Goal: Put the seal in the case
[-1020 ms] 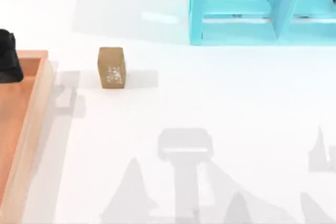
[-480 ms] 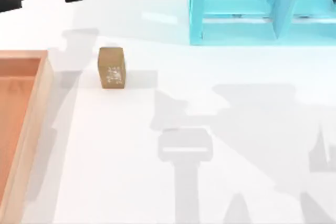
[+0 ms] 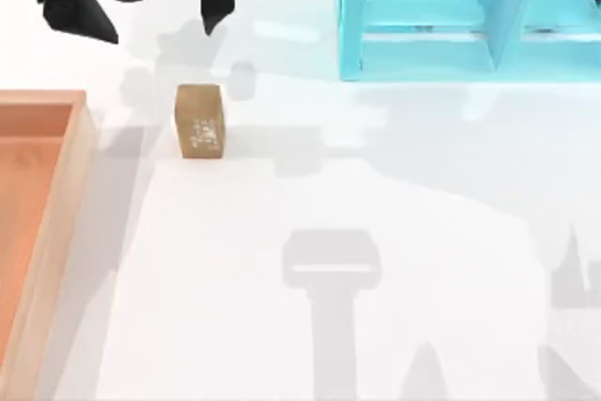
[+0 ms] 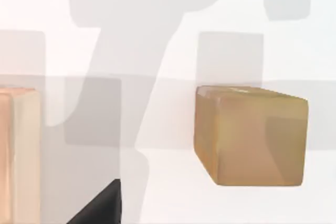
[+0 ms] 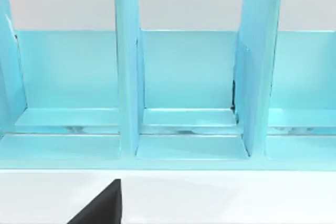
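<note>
Left pincer (image 3: 152, 8) spread wide, seal (image 3: 199, 120) just beyond it, untouched

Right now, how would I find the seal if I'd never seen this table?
Look at the white table, between the wooden tray on its left and the blue rack at the back. The seal stands alone beside the tray: a small tan block with a white speckled mark on one face.

The top view's upper edge cuts off the left tool (image 3: 148, 5) above its fingers. The wooden case (image 3: 58, 232) runs off the left and bottom edges, and the blue rack (image 3: 423, 35) off the top and right.
</note>
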Controlling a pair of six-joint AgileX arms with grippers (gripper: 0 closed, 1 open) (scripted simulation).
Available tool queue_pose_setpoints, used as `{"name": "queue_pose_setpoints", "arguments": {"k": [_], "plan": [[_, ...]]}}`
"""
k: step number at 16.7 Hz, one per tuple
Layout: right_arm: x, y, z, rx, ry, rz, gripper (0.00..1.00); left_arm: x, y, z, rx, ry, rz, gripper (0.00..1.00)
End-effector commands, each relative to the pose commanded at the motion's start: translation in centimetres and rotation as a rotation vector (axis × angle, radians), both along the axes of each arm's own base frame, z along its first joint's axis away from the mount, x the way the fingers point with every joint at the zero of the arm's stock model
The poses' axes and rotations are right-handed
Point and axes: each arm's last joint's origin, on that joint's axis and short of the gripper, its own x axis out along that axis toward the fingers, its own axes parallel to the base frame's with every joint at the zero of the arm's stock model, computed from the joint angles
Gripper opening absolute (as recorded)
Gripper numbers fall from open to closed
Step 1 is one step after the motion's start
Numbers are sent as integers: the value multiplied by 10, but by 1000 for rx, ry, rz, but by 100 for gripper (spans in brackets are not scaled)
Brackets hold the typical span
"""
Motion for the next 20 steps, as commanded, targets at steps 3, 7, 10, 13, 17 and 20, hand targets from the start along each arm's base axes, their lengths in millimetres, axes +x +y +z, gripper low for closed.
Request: {"name": "queue_pose_setpoints", "arguments": {"k": [3,7,10,13,17,20], "plan": [[0,0,0,0,0,0,100,11,-14,-15,30,75,-15,100],[0,0,0,0,0,0,100,16,-27,-29,68,151,-34,100],[0,0,0,0,0,0,100,18,-33,-37,87,190,-42,100],[0,0,0,0,0,0,100,18,-33,-37,87,190,-42,100],[0,0,0,0,0,0,100,20,-31,-42,87,191,-40,100],[0,0,0,0,0,0,100,25,-33,-70,88,194,-42,100]]}}
